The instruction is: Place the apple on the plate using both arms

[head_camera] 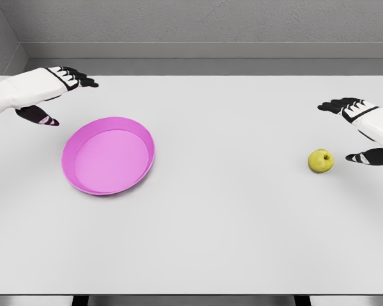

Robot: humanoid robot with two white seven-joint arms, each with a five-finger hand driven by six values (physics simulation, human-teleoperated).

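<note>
A yellow-green apple (321,160) sits on the white table at the right. A pink plate (140,137) with a raised rim lies left of the middle. My right hand (351,131) hovers just right of the apple, fingers spread, thumb low beside the fruit, not touching it. My left hand (67,95) hangs above and to the left of the plate, fingers extended and holding nothing.
The white table (230,217) stretches wide between plate and apple. Its front edge runs along the bottom of the view. A grey wall stands behind the far edge.
</note>
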